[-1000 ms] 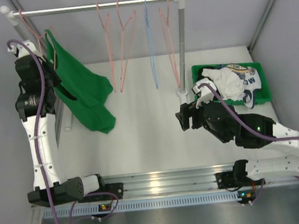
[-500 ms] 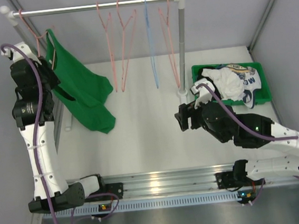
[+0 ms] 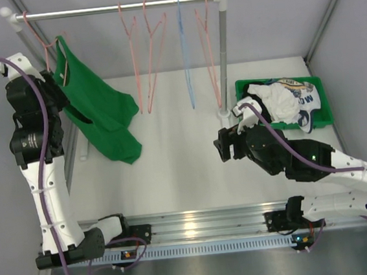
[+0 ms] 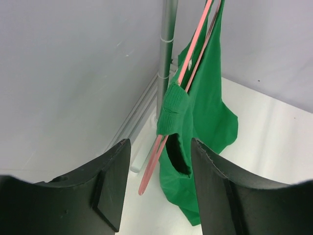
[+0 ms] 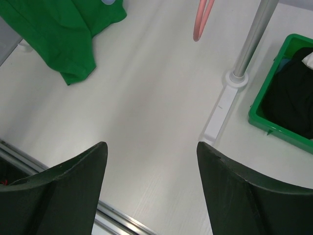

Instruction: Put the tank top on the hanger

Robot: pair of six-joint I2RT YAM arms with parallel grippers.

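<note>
Open right hand [image 5: 150, 147], tank top [image 5: 54, 29] upper left, green bin [image 5: 274, 125] right

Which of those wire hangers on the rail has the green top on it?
The pink hanger at the far left end of the rail: the tank top hangs from it. The other pink hangers and the blue hanger hang bare.

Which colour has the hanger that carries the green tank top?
Salmon pink; the hanger shows best in the left wrist view.
</note>
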